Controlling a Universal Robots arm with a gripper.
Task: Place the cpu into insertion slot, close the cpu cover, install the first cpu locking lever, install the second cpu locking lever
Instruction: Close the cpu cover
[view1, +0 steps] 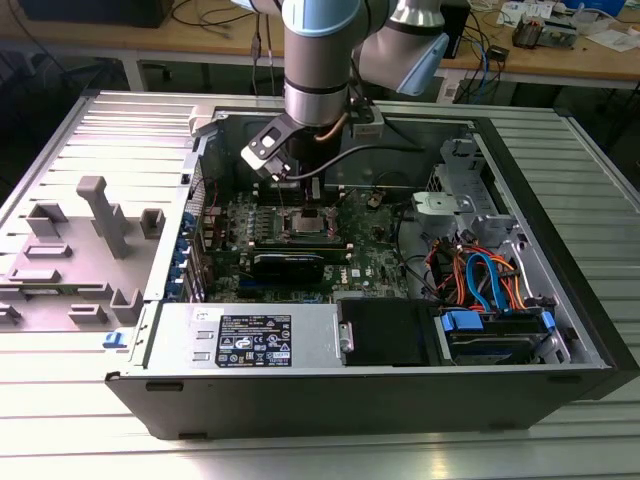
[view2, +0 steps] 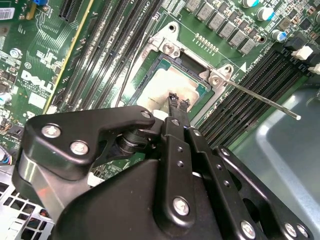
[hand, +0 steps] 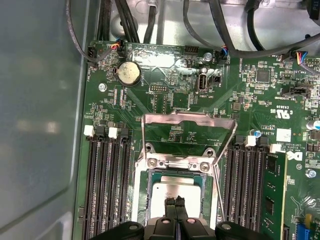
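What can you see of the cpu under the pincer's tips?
The cpu is a small flat square chip with a dull silver-grey metal top and a dark green edge. It lies level in the silver-rimmed socket on the green board. The pincer, tips shut, stands over its middle and hides part of it; whether it touches the chip cannot be told.

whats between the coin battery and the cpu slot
In the first wrist view, the cpu cover, a thin silver frame standing open, lies between the coin battery and the insertion slot.
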